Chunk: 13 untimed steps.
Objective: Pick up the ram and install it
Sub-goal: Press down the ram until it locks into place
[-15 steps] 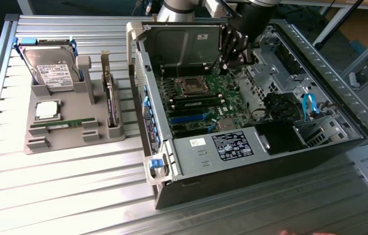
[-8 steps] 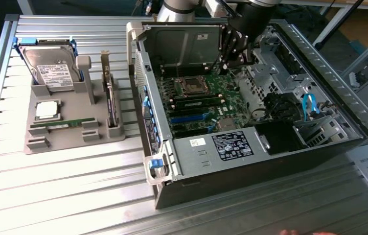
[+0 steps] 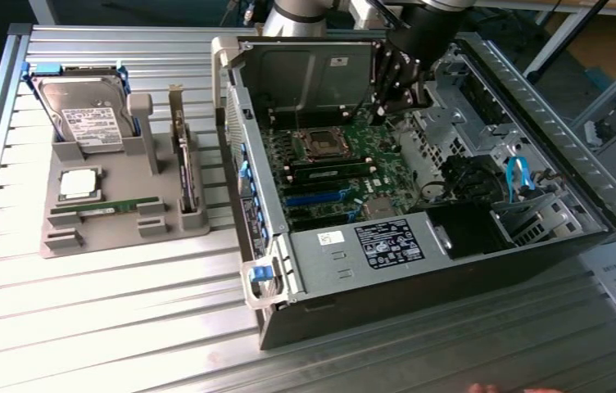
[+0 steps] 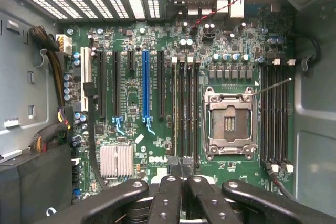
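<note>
So the whole thing sits on a slatted metal table. The open computer case takes up most of the side toward the exterior view's right, lying down with its innards facing up. Just beside it, nearer the table's edge on the exterior view's left, there's a gray parts holder.

The arm comes in over the far edge of the table, and the gripper hangs inside the case above the motherboard. It's up by the case's far end and not touching the board. The jaws are pinched fully together with nothing between them; from the wrist view the fingers sit side by side.

In the holder, the hard drive is propped at the far end and the dark expansion card stands on edge along the side closest to the case. The ram is sitting on its long edge in a slot toward the holder's near edge, well apart from the gripper. The silver processor chip is right behind it.

On the board, the CPU socket has long memory slots running along both sides.
</note>
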Available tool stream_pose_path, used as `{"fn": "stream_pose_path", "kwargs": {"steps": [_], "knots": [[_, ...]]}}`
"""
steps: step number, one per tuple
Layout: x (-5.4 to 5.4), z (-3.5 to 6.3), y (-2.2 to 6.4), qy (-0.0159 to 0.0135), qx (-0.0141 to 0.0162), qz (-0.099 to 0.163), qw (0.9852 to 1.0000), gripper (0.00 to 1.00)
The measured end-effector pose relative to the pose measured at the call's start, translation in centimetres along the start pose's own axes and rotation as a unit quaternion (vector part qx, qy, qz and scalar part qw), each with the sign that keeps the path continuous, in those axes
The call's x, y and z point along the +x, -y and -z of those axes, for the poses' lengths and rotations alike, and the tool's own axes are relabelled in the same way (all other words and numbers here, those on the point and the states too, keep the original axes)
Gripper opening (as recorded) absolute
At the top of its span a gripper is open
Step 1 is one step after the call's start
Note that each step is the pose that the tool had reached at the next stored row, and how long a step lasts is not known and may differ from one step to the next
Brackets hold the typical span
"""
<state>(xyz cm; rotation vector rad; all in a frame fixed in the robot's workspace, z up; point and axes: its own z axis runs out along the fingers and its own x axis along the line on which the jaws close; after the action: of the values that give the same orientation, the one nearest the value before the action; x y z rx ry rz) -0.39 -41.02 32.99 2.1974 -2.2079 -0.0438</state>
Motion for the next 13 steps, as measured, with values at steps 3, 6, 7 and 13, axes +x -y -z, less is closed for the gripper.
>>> {"fn": "stream_pose_path", "kwargs": {"steps": [3,6,7,13], "knots": [[0.0,0.02,0.44,-0.0001,0.0000,0.000,1.0000,0.10],[0.0,0.04,0.97,0.0000,0.0000,0.000,1.0000,0.10],[0.0,0.05,1.15,0.0000,0.0000,0.000,1.0000,0.10],[0.0,0.01,1.38,0.0000,0.0000,0.000,1.0000,0.10]]}}
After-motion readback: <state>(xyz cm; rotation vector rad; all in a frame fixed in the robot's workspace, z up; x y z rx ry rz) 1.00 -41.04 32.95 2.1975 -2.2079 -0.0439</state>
